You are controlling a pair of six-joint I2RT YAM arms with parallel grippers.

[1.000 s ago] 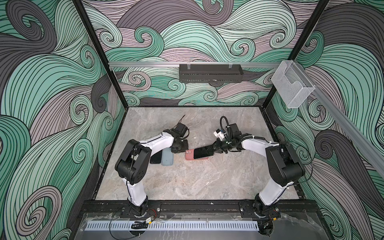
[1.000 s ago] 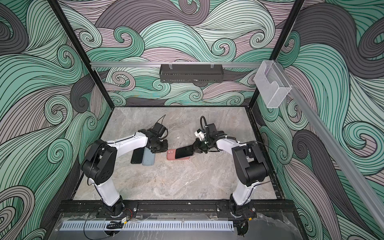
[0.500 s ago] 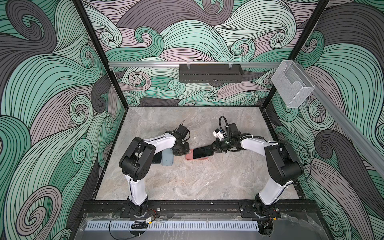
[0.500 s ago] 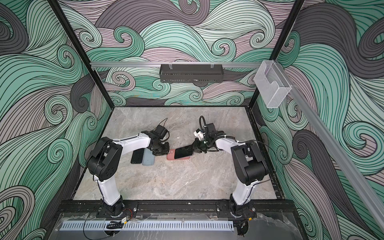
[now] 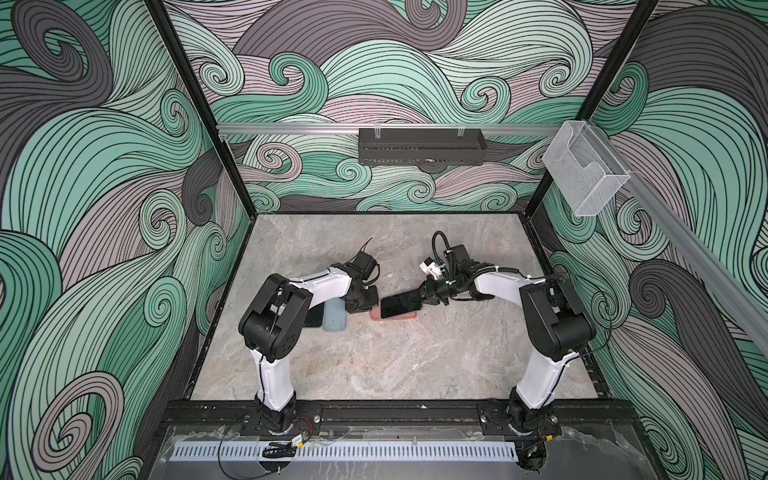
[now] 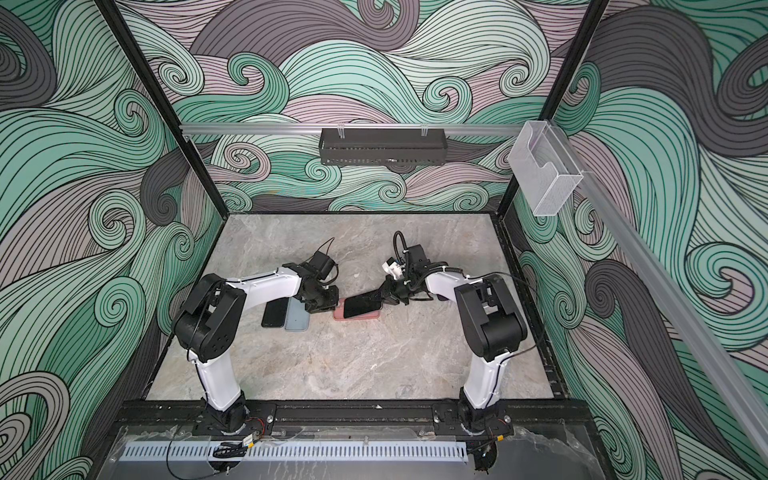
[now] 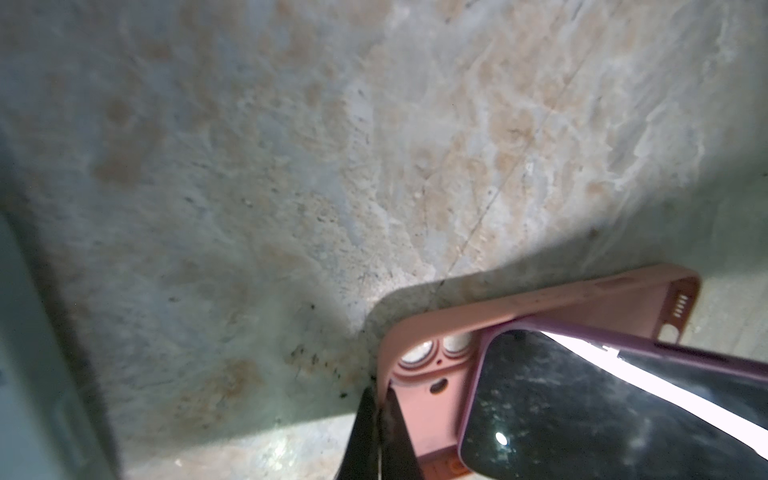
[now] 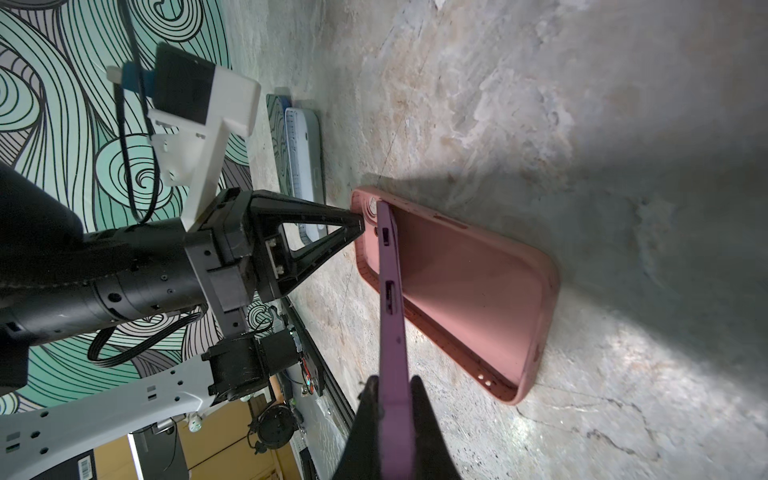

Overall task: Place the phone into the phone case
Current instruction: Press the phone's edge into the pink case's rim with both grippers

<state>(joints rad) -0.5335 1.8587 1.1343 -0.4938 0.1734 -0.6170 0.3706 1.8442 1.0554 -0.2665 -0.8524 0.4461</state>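
A pink phone case (image 5: 395, 318) (image 6: 357, 316) lies open side up on the stone table. My left gripper (image 5: 372, 305) (image 6: 332, 306) (image 7: 379, 411) is shut on the rim of the phone case (image 7: 540, 307) at the end with the camera holes. A purple phone (image 5: 401, 305) (image 6: 362, 306) (image 7: 582, 407) hangs tilted over the case, screen up. Its low end rests near the camera holes. My right gripper (image 5: 424, 297) (image 6: 384, 296) (image 8: 395, 386) is shut on the phone (image 8: 392, 316) at its raised end, above the case (image 8: 469, 282).
A grey-blue case (image 5: 336, 318) (image 6: 297, 318) and a dark phone (image 5: 313, 320) (image 6: 274, 313) lie side by side under the left arm. A black basket (image 5: 419, 147) hangs on the back wall. A white wire-mesh holder (image 5: 586, 170) is fixed on the right rail.
My left gripper has moved down to the pink case's end and closed on its rim. The right gripper has kept hold of the phone in about the same place.
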